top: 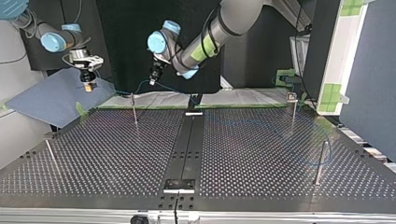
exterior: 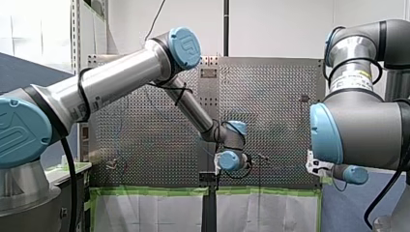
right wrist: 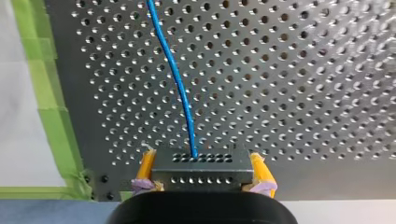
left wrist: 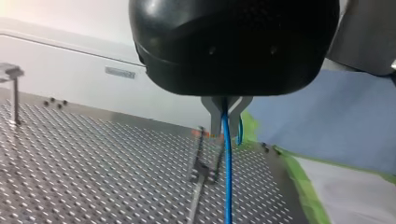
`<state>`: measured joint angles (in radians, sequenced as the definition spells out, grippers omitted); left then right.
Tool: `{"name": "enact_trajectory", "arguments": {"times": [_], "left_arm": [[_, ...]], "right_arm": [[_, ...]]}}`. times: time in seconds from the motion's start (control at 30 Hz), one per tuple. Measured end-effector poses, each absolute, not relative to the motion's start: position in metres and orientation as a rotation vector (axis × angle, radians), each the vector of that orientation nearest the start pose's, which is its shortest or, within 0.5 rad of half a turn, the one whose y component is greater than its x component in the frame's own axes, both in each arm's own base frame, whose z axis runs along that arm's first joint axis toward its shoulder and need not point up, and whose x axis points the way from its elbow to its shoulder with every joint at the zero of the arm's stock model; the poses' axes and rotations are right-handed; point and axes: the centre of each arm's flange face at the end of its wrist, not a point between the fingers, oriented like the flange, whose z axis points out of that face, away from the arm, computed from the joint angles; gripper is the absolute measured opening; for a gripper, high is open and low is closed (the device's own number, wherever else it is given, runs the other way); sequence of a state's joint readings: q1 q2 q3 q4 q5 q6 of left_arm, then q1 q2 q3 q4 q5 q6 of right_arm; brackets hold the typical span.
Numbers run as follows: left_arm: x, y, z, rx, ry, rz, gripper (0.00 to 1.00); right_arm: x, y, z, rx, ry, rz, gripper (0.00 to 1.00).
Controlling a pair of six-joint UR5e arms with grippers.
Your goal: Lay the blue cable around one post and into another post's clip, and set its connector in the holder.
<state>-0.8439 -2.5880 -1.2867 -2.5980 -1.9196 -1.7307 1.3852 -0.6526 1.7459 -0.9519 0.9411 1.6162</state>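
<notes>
In the left wrist view my left gripper, black with metal fingers, is shut on the thin blue cable, which hangs down toward the perforated table. In the top view that gripper hovers above the far edge, next to a thin post. My right gripper, with yellow pads, is shut on the dark connector block, and the cable runs out of it. In the top view it is off the table's far left corner. A faint blue loop passes by a post.
A post with a clip on top stands at the top view's far right, and a slanted rod at its left. A black centre rail ends in a bracket. Green tape edges the table; a blue sheet lies beyond it.
</notes>
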Motion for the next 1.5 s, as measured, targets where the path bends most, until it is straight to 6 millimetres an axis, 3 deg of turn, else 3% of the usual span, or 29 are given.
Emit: {"name": "enact_trajectory", "arguments": {"times": [0.17,0.6,1.2,1.5], "left_arm": [[0.408,-0.611,0.018,0.343,1.725,-0.432,0.0],[0.405,-0.609,0.016,0.364,1.738,-0.415,0.0],[0.414,-0.597,0.008,0.352,1.742,-0.423,0.0],[0.421,-0.584,-0.023,0.353,1.786,-0.407,0.0]], "right_arm": [[0.077,-0.611,-0.031,1.58,-1.144,1.545,0.0],[0.073,-0.613,-0.03,1.555,-1.156,1.547,0.0],[0.089,-0.613,-0.036,1.52,-1.161,1.596,0.0],[0.091,-0.612,-0.044,1.518,-1.175,1.609,0.0]]}}
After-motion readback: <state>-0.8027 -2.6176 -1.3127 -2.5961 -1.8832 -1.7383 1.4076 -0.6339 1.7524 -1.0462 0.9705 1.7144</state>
